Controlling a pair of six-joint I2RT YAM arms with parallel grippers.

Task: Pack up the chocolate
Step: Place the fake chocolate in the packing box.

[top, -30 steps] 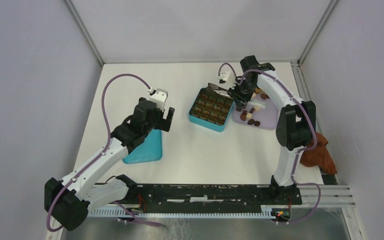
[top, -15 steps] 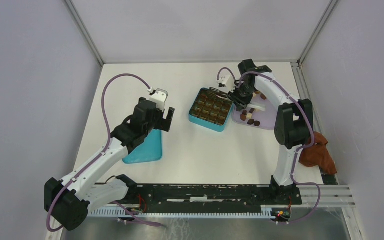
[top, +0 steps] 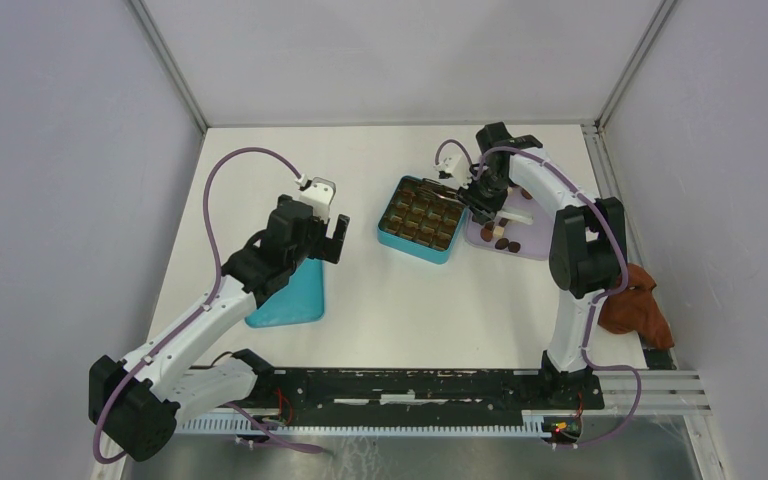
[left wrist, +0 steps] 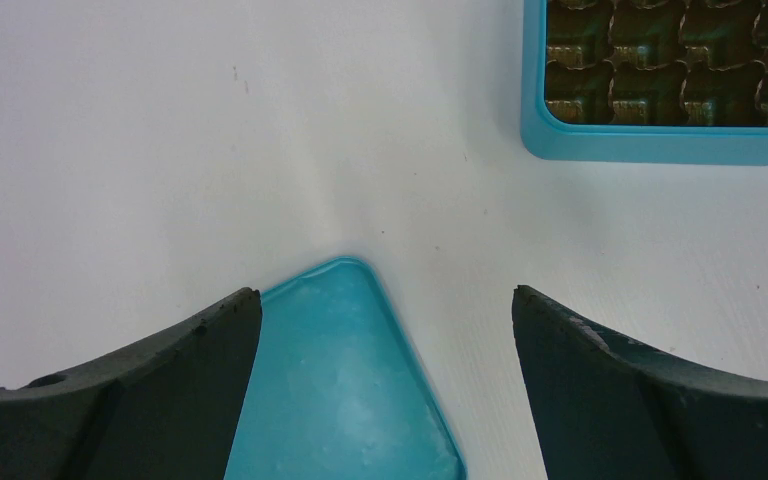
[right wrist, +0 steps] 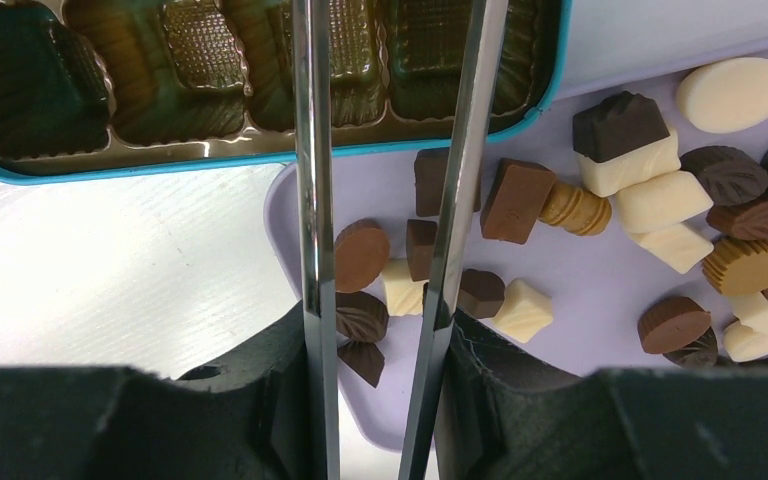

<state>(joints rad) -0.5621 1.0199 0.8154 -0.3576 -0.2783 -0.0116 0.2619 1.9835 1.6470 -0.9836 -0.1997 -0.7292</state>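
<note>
The right hand (top: 481, 196) has edged away, clenched on shiny metal tongs (right wrist: 312, 200) above blocky and round chocolate (right wrist: 515, 198).

The chocolate (right wrist: 615, 125) lay loose on a lilac tray (right wrist: 590, 290), spread across the right half of the right wrist view. The bites were dark brown, mid brown and cream-white, and round, leaf-shaped or blocky. One was dark on top and cream beneath. From above they showed as specks right of centre, just beside the teal box (top: 412, 249).
</note>
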